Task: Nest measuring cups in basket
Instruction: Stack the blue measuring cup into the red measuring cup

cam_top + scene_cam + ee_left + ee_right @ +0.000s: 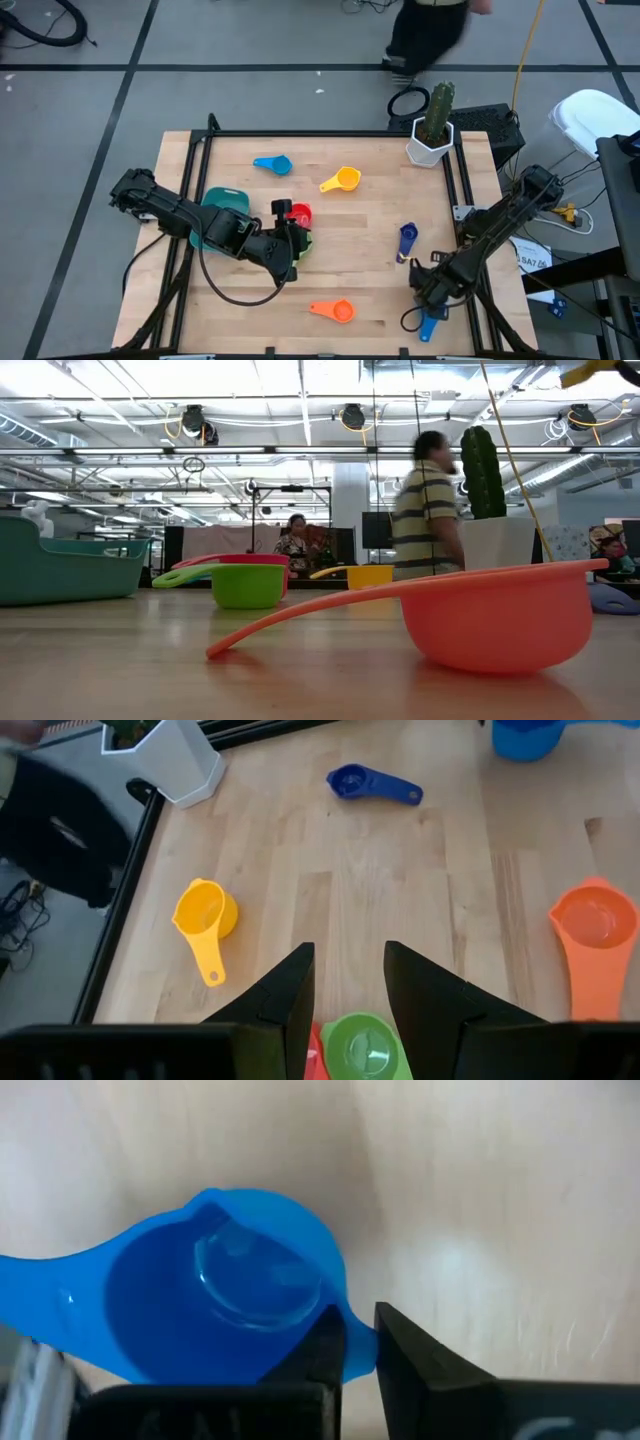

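Two end effectors are at work over the wooden tabletop (370, 235). The right end effector (360, 1342) sits at the near right edge, fingers narrowed onto the rim of the blue plastic measuring cup (225, 1300), pinching its wall. The left end effector (348, 982) hangs above the green plastic measuring cup (365, 1045) with fingers parted, beside the red cup (299, 213) and the teal-green plastic basket (222, 210). The orange cup (334, 310) lies handle toward the left; the dark blue cup (406, 240) lies lengthwise front to back.
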### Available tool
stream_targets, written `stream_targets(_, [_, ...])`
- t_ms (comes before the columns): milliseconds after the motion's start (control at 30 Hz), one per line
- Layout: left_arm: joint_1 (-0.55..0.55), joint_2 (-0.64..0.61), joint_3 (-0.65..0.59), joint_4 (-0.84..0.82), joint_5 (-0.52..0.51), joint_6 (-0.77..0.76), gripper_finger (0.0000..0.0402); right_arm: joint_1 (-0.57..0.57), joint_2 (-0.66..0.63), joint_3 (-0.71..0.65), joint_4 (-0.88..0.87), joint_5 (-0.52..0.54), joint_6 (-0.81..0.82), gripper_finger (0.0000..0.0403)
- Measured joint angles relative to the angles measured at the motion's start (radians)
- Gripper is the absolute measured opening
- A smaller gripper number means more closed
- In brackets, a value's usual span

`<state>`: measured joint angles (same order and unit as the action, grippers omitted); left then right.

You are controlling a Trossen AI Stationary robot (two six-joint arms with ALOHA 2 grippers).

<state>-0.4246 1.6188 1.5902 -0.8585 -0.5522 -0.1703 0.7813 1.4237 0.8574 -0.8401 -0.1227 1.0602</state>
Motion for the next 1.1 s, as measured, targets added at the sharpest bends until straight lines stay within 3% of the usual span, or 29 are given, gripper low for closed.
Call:
stream_targets(200, [-0.011, 0.0, 0.0, -0.009, 0.0, 0.001, 0.0127, -0.082, 0.003, 0.043, 0.089, 0.19, -0.004, 0.0021])
stream_targets(400, [-0.035, 0.0, 0.0, -0.014, -0.052, 0.008, 0.0127, -0.185, 0.002, 0.168, 0.116, 0.357, -0.144, 0.0021])
stream_targets(600, [-0.069, -0.011, 0.001, -0.04, -0.111, -0.015, 0.0127, -0.337, 0.002, 0.245, 0.189, 0.447, -0.315, 0.0021])
stream_targets(867, [-0.143, -0.106, 0.0, -0.142, -0.217, -0.107, 0.0127, -0.561, 0.042, 0.246, 0.452, 0.367, -0.572, 0.0021])
stream_targets(1100, [-0.223, -0.204, 0.001, -0.134, -0.305, -0.127, 0.0127, -0.668, 0.146, 0.307, 0.521, 0.276, -0.712, 0.0021])
